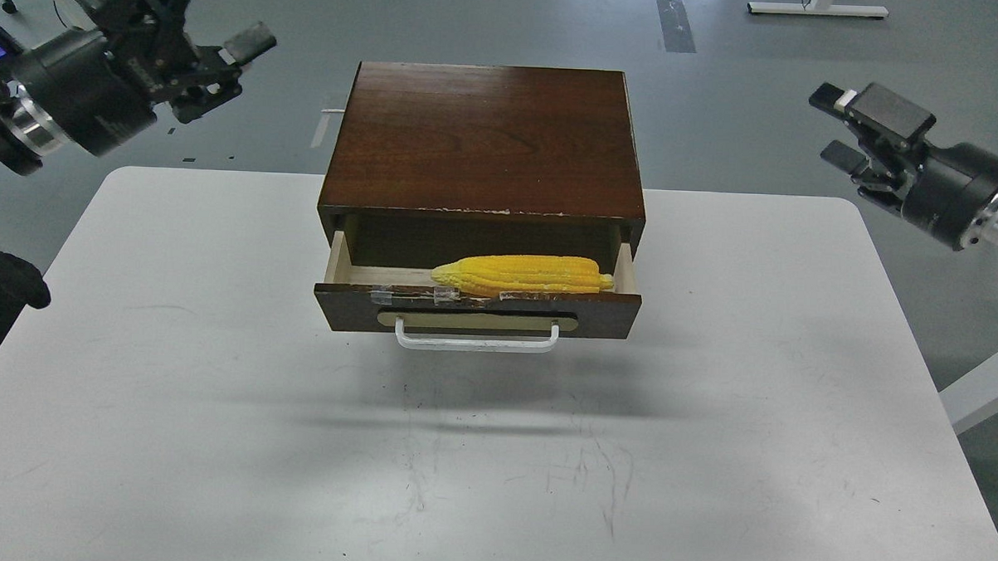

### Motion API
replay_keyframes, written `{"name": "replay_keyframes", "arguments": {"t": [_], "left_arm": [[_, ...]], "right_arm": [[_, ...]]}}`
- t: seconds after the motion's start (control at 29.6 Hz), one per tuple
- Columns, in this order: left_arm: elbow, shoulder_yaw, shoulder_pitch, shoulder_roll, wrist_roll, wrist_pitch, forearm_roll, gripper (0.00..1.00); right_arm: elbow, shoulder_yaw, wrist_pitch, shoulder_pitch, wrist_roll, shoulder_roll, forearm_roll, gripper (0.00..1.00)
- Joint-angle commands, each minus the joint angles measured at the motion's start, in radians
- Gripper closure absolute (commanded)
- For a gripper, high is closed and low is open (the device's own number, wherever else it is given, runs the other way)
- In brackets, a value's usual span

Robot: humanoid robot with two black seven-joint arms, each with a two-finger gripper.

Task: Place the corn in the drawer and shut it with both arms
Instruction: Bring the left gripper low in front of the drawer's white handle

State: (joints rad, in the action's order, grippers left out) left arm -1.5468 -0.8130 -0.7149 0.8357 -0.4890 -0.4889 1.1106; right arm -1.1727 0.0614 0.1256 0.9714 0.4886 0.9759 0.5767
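The yellow corn [522,275] lies inside the open drawer [477,309], lengthwise along its front, tapered tip to the left. The drawer is pulled out of the dark brown cabinet [483,139]; its white bar handle [476,339] faces me. My left gripper [228,63] hangs in the air to the upper left of the cabinet, open and empty. My right gripper [840,126] hangs in the air to the right of the cabinet, open and empty. Both are well away from the drawer.
The cabinet stands at the back middle of a white table [213,387]. Grey floor lies beyond the table's edges, with a white stand base [816,7] at the far back right.
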Motion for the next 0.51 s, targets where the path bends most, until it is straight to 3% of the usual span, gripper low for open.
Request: {"name": "replay_keyframes", "arguments": {"t": [0.0, 0.24, 0.34, 0.47], "left_arm": [[-0.099, 0.018, 0.015, -0.073, 0.0, 0.0, 0.291, 0.01], [-0.147, 0.184, 0.055, -0.178, 0.0, 0.0, 0.52, 0.07], [-0.145, 0.297, 0.074, -0.179, 0.0, 0.0, 0.596, 0.27], [-0.144, 0.327, 0.14, -0.179, 0.0, 0.0, 0.635, 0.55]], "right_arm": [[0.002, 0.0, 0.0, -0.019, 0.0, -0.005, 0.0, 0.0], [0.002, 0.0, -0.001, -0.03, 0.0, -0.022, -0.032, 0.0], [0.001, 0.001, -0.001, -0.042, 0.0, -0.028, -0.112, 0.0], [0.001, 0.001, -0.003, -0.053, 0.0, -0.029, -0.182, 0.0]]}}
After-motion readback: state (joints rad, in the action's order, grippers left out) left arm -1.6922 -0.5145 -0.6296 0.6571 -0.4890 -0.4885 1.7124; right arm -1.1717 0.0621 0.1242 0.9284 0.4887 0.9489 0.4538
